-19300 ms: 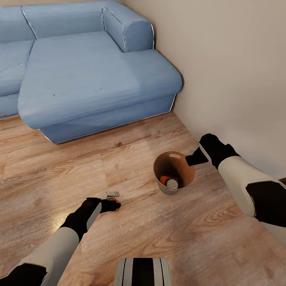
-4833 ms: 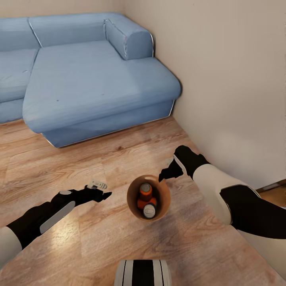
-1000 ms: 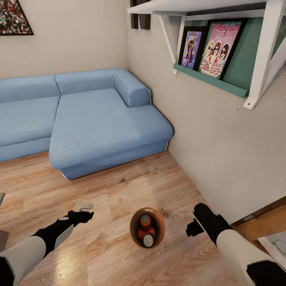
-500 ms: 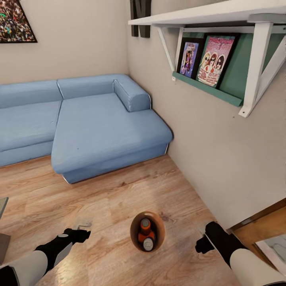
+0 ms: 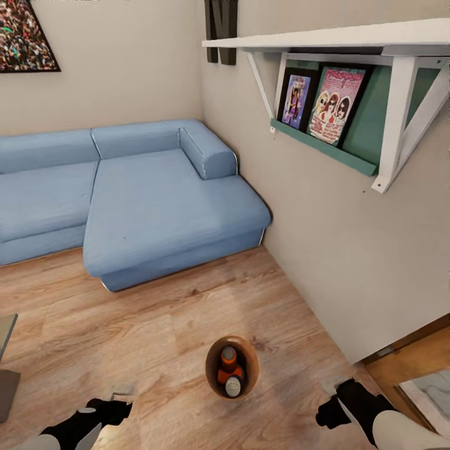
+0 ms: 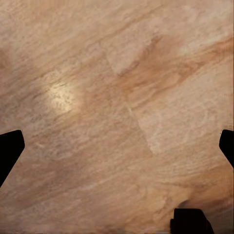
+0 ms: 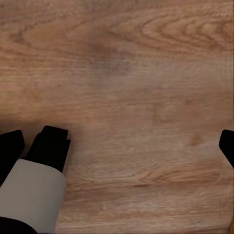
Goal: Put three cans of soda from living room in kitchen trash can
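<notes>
Two soda cans (image 5: 230, 369) show their tops inside the trash can (image 5: 212, 369), one orange with a dark cap and one silvery-topped below it; I cannot tell whether a third sits among them. The bucket stands upright on the wood floor (image 5: 156, 325), between my arms and well short of the blue sofa (image 5: 144, 200). My left gripper (image 5: 112, 409) hangs low over bare boards, fingers wide apart in the wrist view. My right gripper (image 5: 330, 412) hovers near the wall (image 5: 325, 237), its fingertips (image 7: 9, 146) spread to the picture's edges too. Framed pictures (image 5: 322, 100) lean on the green shelf (image 5: 325, 147) above.
</notes>
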